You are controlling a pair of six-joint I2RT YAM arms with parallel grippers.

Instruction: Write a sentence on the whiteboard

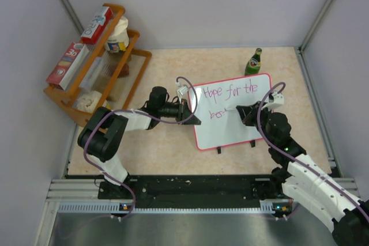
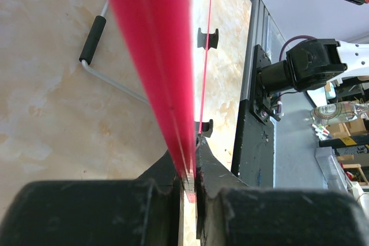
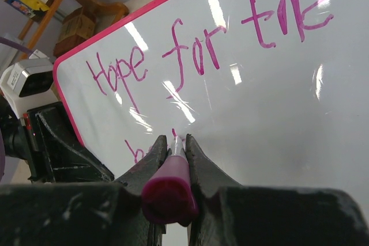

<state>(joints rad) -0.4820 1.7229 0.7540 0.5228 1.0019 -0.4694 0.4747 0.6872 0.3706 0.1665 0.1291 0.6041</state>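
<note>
The whiteboard (image 1: 242,125) stands tilted on the table, white with a pink-red rim. The sentence (image 1: 230,93) reads "Hope for the" on the top line, and a second line below begins "be". My left gripper (image 1: 193,116) is shut on the board's left edge. In the left wrist view its jaws (image 2: 190,168) pinch the red rim (image 2: 155,56). My right gripper (image 1: 245,112) is shut on a purple marker (image 3: 170,185). The marker's tip touches the whiteboard (image 3: 259,113) on the second line, under the sentence (image 3: 202,50). The gripper (image 3: 174,142) hides part of that line.
A green bottle (image 1: 253,62) stands behind the board's top right corner. A wooden rack (image 1: 98,67) with boxes and jars stands at the back left. Two black clip feet (image 1: 219,151) sit under the board's near edge. A metal rod with a black grip (image 2: 92,38) lies behind the board.
</note>
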